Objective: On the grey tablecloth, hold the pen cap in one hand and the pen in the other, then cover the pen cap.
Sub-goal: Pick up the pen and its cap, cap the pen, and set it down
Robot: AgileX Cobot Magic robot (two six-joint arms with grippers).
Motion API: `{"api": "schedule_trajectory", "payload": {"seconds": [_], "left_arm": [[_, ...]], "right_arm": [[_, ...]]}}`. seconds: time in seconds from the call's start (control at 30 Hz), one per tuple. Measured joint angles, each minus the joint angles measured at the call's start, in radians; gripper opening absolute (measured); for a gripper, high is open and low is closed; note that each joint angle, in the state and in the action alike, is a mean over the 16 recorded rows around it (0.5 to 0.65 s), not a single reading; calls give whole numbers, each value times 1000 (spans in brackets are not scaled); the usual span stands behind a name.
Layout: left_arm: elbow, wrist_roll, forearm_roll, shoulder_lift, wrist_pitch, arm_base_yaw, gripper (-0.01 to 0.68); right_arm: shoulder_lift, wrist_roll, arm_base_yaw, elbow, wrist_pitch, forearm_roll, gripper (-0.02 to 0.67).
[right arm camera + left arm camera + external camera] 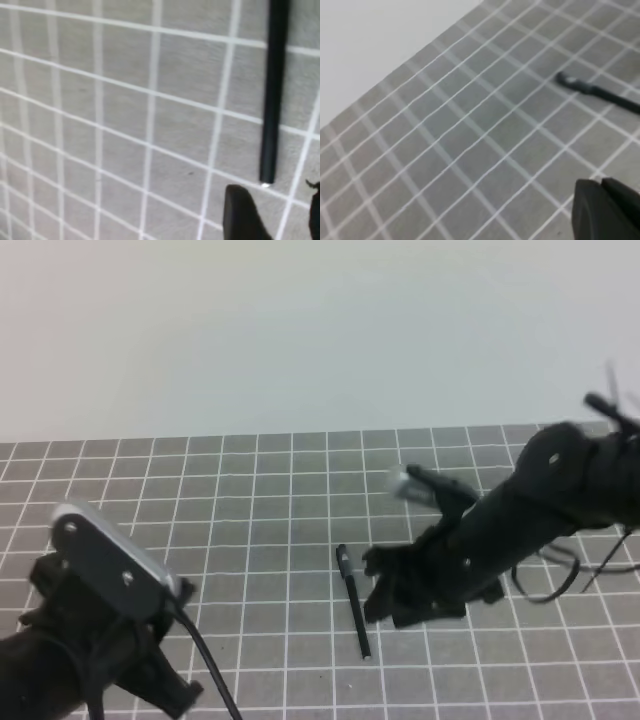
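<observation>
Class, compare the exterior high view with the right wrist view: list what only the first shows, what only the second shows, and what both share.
Only the exterior high view shows both arms, the left gripper low at the left, the pale wall behind, and the pen along its full length, lying just left of the right gripper.

Only the right wrist view shows a close look at the pen's end lying flat, with two dark fingers just below it.

Both share the pen and the grey tablecloth with white grid lines.

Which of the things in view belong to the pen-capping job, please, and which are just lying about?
Belonging to the job: the pen, lying on the grey tablecloth; the right gripper, beside it. No separate cap is visible.
Lying about: nothing.
</observation>
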Motion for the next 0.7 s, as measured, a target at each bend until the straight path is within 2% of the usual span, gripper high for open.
{"api": "schedule_trajectory", "payload": {"seconds": [0.2,0.43,0.53,0.7], "left_arm": [[0,73,1,-65,21,0,-1],[0,115,3,-226,7,0,-1],[0,121,3,-306,-12,0,-1],[1,126,-17,-433,-40,0,-1]], "right_arm": [[-174,-39,0,1,12,-70,174],[-436,-107,4,51,-28,-189,48],[-558,-136,6,117,-79,-230,18],[-754,-190,9,286,-194,-269,7]]}}
